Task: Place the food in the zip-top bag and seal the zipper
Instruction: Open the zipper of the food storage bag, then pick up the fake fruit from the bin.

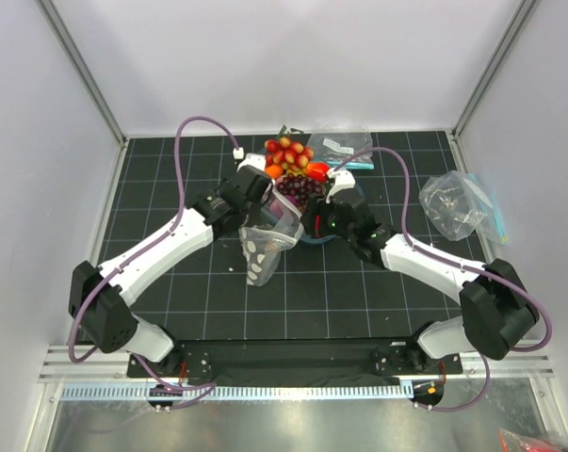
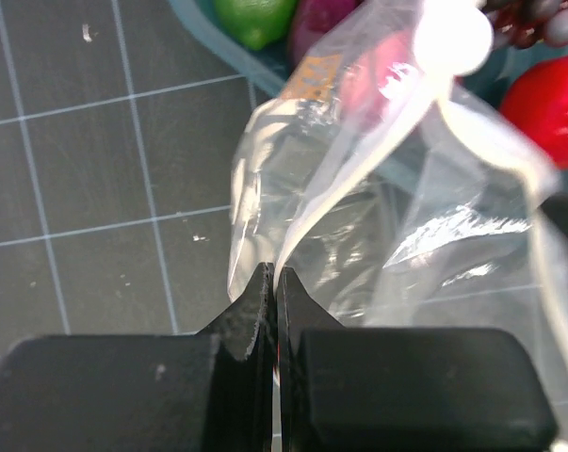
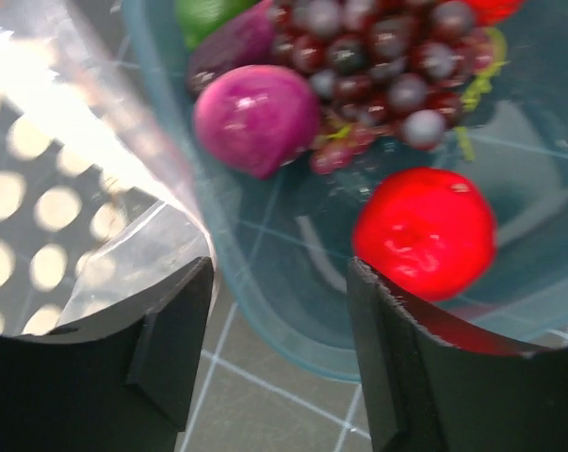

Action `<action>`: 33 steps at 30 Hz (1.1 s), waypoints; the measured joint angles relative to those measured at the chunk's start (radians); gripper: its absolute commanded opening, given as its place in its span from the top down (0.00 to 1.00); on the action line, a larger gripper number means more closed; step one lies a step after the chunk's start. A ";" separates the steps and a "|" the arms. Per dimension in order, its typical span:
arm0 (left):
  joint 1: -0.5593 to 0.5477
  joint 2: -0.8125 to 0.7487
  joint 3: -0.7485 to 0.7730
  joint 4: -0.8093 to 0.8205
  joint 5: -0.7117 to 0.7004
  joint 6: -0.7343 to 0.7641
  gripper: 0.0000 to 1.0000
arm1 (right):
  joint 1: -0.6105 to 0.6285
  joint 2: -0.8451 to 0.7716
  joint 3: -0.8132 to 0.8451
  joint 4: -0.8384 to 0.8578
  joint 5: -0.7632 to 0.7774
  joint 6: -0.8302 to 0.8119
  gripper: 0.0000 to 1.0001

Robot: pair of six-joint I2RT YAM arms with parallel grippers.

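Here, the left gripper [image 2: 274, 282], jaws clamped on an edge of the zip-top bag [image 2: 359, 217] beside the tray [image 3: 284, 273], could lose it if the right gripper [image 3: 279, 311], jaws apart over the tomato [image 3: 425, 231], brushes the film.

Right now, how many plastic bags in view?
3: dotted zip-top bag, centre, pinched by left gripper; back plain bag, top centre; right plain bag, far right.

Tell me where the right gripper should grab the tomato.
Across the widest middle of the tomato, coming down from above. It is round and glossy, so an off-centre pinch would likely slip. The blue tray wall stands close on its near side, blocking a side approach; the open right gripper looks wide enough.
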 measured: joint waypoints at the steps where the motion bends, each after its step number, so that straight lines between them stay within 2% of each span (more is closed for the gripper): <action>1: 0.000 -0.008 -0.013 0.002 -0.006 0.005 1.00 | 0.000 0.000 -0.002 -0.001 0.023 0.000 0.31; 3: 0.000 -0.024 -0.027 0.008 -0.021 0.016 1.00 | -0.001 0.000 -0.002 -0.003 0.067 0.002 0.28; 4: 0.000 -0.032 -0.031 0.010 -0.028 0.022 1.00 | -0.001 0.000 -0.002 -0.003 0.085 0.004 0.24; 9: 0.000 -0.082 -0.048 0.033 -0.068 0.042 1.00 | -0.002 0.000 -0.002 -0.021 0.156 0.011 0.19; 16: 0.000 -0.114 -0.054 0.041 -0.164 0.063 1.00 | -0.010 0.009 0.006 -0.063 0.208 0.015 0.06; 25: 0.000 -0.159 -0.062 0.040 -0.361 0.135 1.00 | -0.015 0.177 0.153 -0.184 0.235 0.015 0.04; 33: 0.000 -0.209 -0.073 0.041 -0.489 0.179 1.00 | -0.015 0.251 0.204 -0.259 0.246 0.015 0.05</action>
